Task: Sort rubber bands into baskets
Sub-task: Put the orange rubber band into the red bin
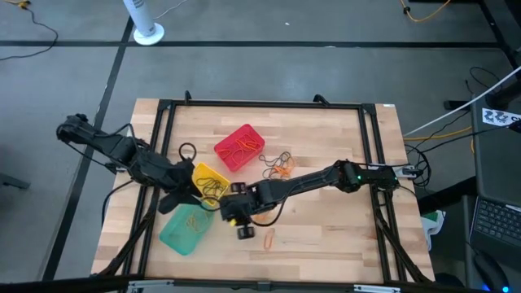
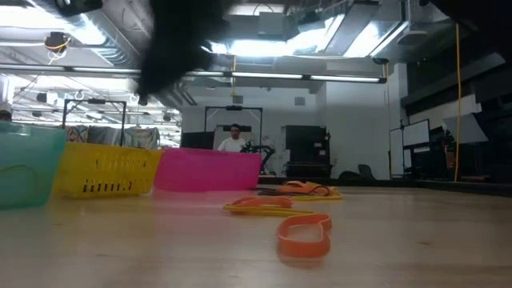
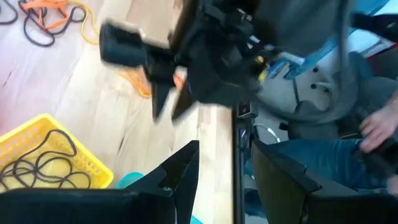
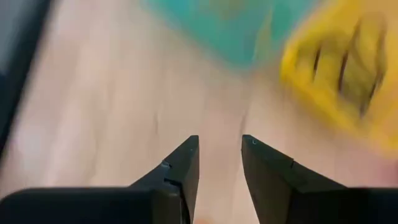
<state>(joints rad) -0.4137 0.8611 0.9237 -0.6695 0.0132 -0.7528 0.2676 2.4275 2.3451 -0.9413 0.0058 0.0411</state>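
The left gripper (image 1: pixel 181 198) hovered beside the yellow basket (image 1: pixel 208 181), its fingers (image 3: pixel 183 171) parted with nothing between them. The teal basket (image 1: pixel 186 228) sat nearest the table's front edge and held yellowish bands; the yellow one held dark loops (image 3: pixel 43 163). The red basket (image 1: pixel 239 147) lay farther back with orange bands inside. Right of the teal basket, the right gripper (image 1: pixel 242 218) hung over bare wood, fingers (image 4: pixel 180 168) apart and empty (the gap was plain in its wrist view). An orange band (image 1: pixel 268 238) lay just beside it, and a loose pile of bands (image 1: pixel 279 165) rested near the red basket.
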